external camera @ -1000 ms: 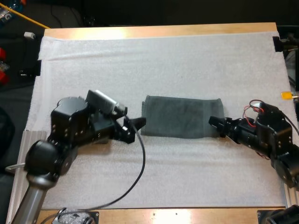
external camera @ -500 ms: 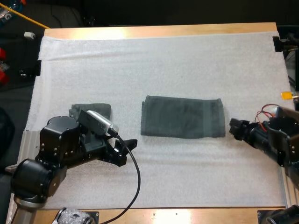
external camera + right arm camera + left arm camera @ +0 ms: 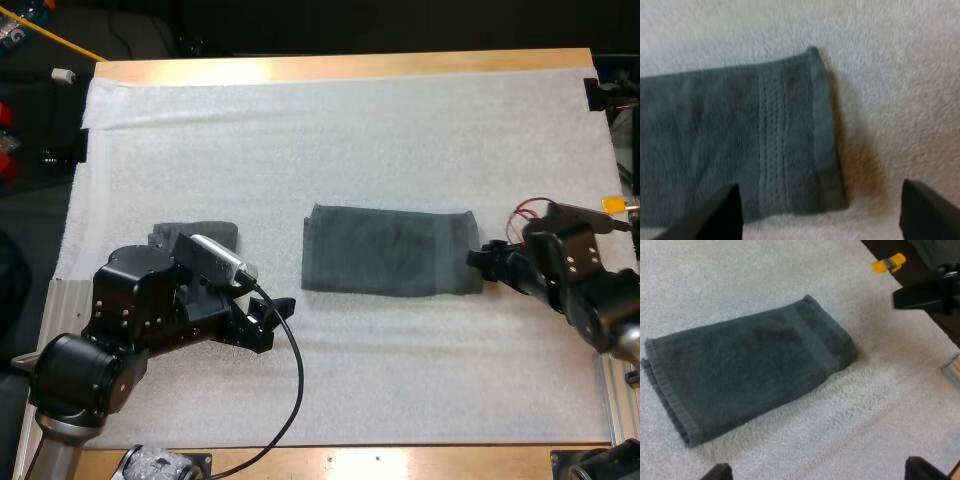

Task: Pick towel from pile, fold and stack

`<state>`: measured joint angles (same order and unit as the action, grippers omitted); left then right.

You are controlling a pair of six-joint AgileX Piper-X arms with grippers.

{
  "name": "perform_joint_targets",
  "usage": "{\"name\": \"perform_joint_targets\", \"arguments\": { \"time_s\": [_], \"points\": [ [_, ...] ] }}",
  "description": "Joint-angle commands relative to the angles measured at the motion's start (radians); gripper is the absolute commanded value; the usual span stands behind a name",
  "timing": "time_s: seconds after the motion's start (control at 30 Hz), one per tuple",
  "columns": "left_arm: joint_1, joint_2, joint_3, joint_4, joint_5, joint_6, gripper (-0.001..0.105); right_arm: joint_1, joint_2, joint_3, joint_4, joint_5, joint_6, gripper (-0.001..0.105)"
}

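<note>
The folded towel point(image 3: 390, 252) lies flat near the middle of the white mat point(image 3: 350, 130), a dark grey-green rectangle with its long sides running along the mat's near and far edges. In the right wrist view, the towel point(image 3: 740, 140) shows a stitched band just inside its right short end, and that end's hem is neat.

The right gripper point(image 3: 481, 259) is moving above this right short end. Its fingers are spread wide, with one tip point(image 3: 720, 212) over the towel's near edge and the other over bare mat beyond the corner. Neither presses on the cloth.

The left gripper point(image 3: 272, 322) is high over the mat off the towel's near-left corner, apart from it. Its two fingertips point(image 3: 717, 472) are also spread and hold nothing, with the whole towel point(image 3: 745, 370) lying ahead of them.

A second towel point(image 3: 196, 234) of the same colour lies toward the mat's left edge, partly hidden behind the left arm. The mat covers most of the wooden table point(image 3: 340, 68).
</note>
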<state>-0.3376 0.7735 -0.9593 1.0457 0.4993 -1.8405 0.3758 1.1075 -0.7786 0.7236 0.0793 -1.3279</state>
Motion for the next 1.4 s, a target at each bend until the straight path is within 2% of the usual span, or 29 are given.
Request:
{"name": "perform_joint_targets", "arguments": {
  "time_s": [0.0, 0.17, 0.33, 0.53, 0.6, 0.93, 1.27, 1.37],
  "points": [
    [0.0, 0.0, 0.0, -0.002, -0.009, -0.002, 0.066, -0.018, 0.02, -0.004, -0.013, -0.025, -0.011, 0.064],
    [0.0, 0.0, 0.0, -0.002, -0.009, -0.017, 0.066, -0.125, 0.111, -0.004, -0.016, -0.126, -0.025, 0.064],
    [0.0, 0.0, 0.0, 0.005, -0.009, -0.025, 0.066, -0.233, 0.168, -0.004, -0.016, -0.267, -0.09, 0.064],
    [0.0, 0.0, 0.0, 0.029, -0.009, -0.025, 0.066, -0.311, 0.216, -0.004, -0.016, -0.331, -0.112, 0.064],
    [0.0, 0.0, 0.0, 0.035, -0.009, -0.025, 0.066, -0.323, 0.231, -0.004, -0.016, -0.336, -0.116, 0.064],
    [0.0, 0.0, 0.0, 0.036, -0.009, -0.046, 0.066, -0.326, 0.326, -0.004, -0.028, -0.525, -0.156, 0.064],
    [0.0, 0.0, 0.0, 0.052, -0.009, -0.046, 0.066, -0.325, 0.428, -0.004, -0.081, -0.534, -0.147, 0.064],
    [0.0, 0.0, 0.0, 0.052, -0.009, -0.058, 0.066, -0.304, 0.476, -0.004, -0.114, -0.597, -0.11, 0.064]
  ]
}}
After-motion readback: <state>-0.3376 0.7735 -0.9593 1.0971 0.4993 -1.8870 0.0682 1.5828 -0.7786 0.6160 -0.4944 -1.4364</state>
